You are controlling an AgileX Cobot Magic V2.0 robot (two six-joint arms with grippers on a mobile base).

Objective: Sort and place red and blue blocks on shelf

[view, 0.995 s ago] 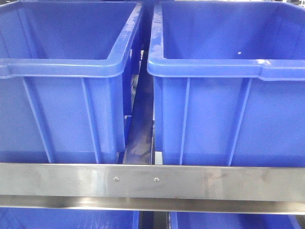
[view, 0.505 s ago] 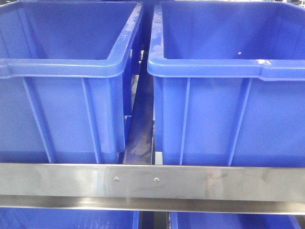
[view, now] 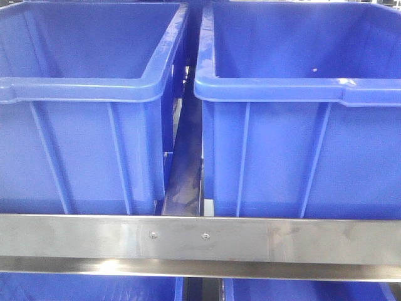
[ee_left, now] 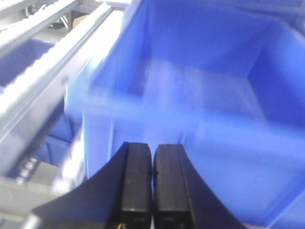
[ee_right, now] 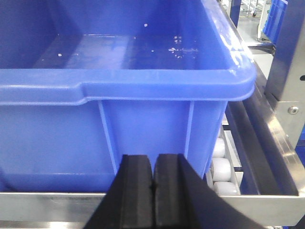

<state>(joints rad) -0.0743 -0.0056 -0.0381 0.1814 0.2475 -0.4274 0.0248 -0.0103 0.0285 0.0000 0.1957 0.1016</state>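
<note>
The left tool (ee_left: 152, 164), a pair of black flat fingers, is pressed together with only a thin seam between the two pads, and it holds nothing. In the left wrist view it points forward and a little down at the front wall of a large dark-blue plastic bin (ee_left: 200, 95). This picture is blurred, so fine detail on the bin is hard to read. To the left of this bin run the white roller rails (ee_left: 33, 81) of the shelf, going away diagonally.

The right tool (ee_right: 153, 191) has the same black fingers, also pressed together with nothing between them. It is level and faces straight at the front wall of another large dark-blue plastic bin (ee_right: 119, 86), near its right corner and low under the thick rounded rim. I cannot tell if the fingertips touch the wall. Small white specks lie on the floor inside this bin. White rollers (ee_right: 221, 164) show just beside the bin's lower right corner, and a brushed-steel front rail (ee_right: 52, 206) passes below the bin.

In the front view two dark-blue bins stand side by side on the metal shelf (view: 200, 241), the left one (view: 81, 125) and the right one (view: 294, 125) with a narrow gap between them. The flat steel rail carries two small screws near its middle. No arm appears in this view. The red and blue blocks are in none of the pictures, so I cannot say where they are.
</note>
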